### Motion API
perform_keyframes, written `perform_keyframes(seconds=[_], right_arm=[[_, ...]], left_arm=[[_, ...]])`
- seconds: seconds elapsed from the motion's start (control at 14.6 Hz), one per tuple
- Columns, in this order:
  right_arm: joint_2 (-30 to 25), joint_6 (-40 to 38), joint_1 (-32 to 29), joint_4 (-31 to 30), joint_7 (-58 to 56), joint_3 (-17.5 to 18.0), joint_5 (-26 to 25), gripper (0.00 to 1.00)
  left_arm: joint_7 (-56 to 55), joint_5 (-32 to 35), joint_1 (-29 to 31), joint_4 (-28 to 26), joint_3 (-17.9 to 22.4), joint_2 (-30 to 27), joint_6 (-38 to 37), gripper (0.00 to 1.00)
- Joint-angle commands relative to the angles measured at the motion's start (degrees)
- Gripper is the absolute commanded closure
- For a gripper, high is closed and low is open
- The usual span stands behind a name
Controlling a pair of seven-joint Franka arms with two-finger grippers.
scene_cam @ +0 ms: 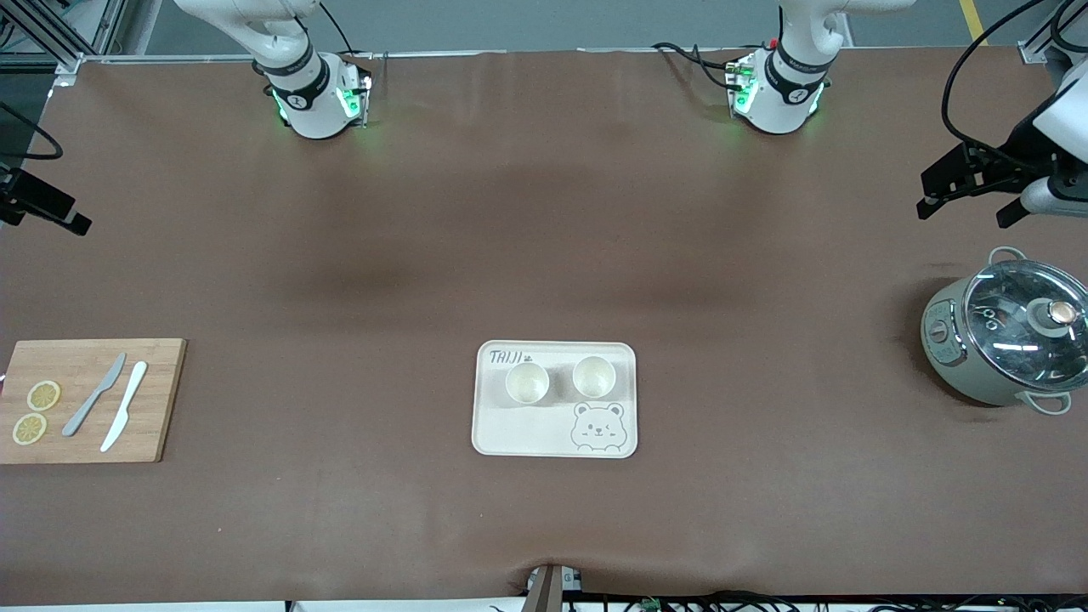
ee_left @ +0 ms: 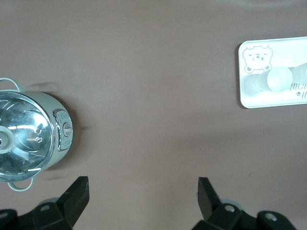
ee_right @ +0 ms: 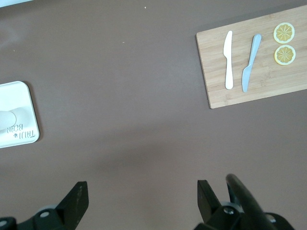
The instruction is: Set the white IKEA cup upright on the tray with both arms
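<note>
Two cups (scene_cam: 527,382) stand upright, side by side on the tray (scene_cam: 518,438), above the bear. The left gripper (ee_left: 143,191) hangs wide open and empty over bare table by the pot (scene_cam: 1007,333). The right gripper (ee_right: 142,194) hangs wide open and empty near the board (scene_cam: 81,361).

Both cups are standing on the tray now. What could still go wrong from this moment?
1. The two cups stand close together on the tray; a hand returning for one might knock the other.
2. The left hand, open, hangs near the lidded pot; a low sweep toward the tray could hit it.
3. The right hand, open, waits above bare table.
</note>
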Motion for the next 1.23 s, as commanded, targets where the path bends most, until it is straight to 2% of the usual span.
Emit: perform_keyframes(seconds=[0.0,0.14,0.62,0.89,1.16], right_arm=[[1.45,-0.20,1.76,1.73,0.64,0.51,-1.42,0.00],[1.46,-0.20,3.27,1.73,1.16,0.60,-4.16,0.00],[1.54,-0.20,3.62,1.73,1.17,0.51,-5.22,0.00],[1.72,-0.11,3.80,1.73,0.90,0.51,-7.58,0.00],[1.81,-0.20,4.06,1.73,1.08,0.51,-7.77,0.00]], left_arm=[[-0.15,-0.02,1.50,1.99,-1.00,1.15,-1.62,0.00],[-0.06,0.68,1.50,1.99,-1.35,1.42,-1.88,0.00],[2.40,5.51,1.41,1.90,-2.15,2.03,-3.03,0.00],[2.49,5.52,1.58,1.99,-2.15,2.12,-3.03,0.00],[2.58,5.52,1.67,1.90,-2.15,2.12,-3.03,0.00]])
